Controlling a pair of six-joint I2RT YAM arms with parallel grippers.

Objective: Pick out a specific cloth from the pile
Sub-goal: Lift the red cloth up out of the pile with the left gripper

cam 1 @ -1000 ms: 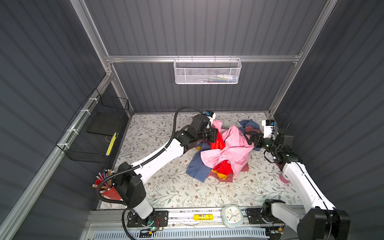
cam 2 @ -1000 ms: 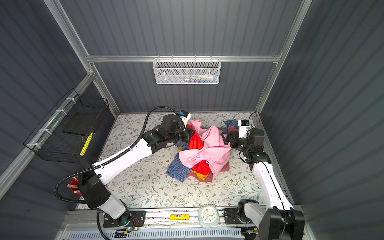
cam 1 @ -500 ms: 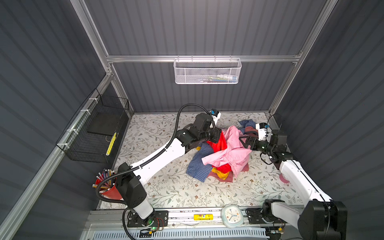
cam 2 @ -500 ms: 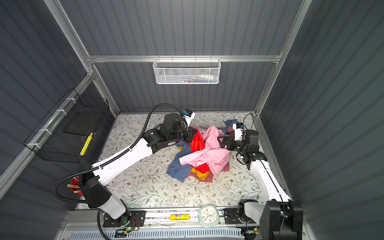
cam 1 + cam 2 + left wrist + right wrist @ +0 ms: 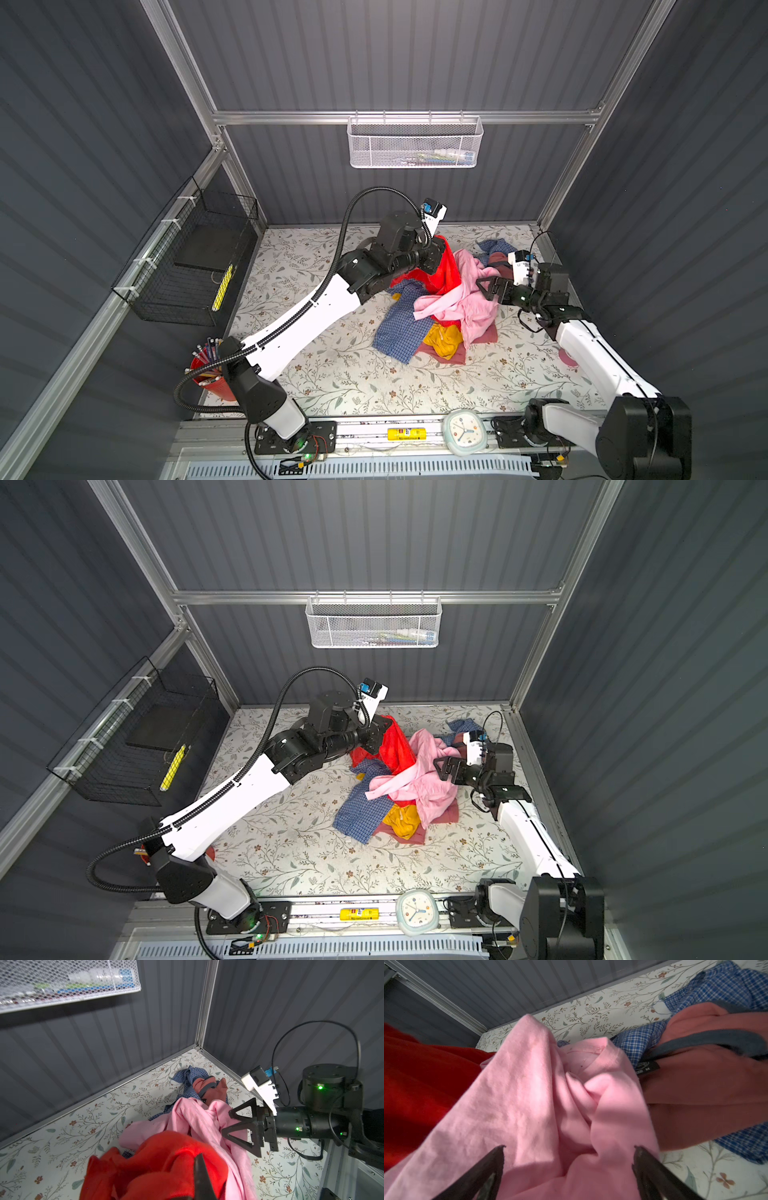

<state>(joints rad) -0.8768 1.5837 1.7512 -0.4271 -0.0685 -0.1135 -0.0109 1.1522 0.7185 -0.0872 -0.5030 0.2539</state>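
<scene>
The left gripper [image 5: 437, 258] is clamping shut on the cloth [image 5: 448, 272], holding its red top raised above the pile [image 5: 399, 328] while the pink garment [image 5: 473, 301] is draping over its lower part. The right gripper [image 5: 485, 287], empty, is holding its jaws wide against that garment, likely to pin it down.

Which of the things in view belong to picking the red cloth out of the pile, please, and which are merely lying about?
In the job:
- red cloth, gripped by the left gripper
- pile
- pink garment lying across the red cloth, with the open right gripper at it

Lying about:
- white mesh basket
- black wire basket
- pencil cup
- clock
</scene>
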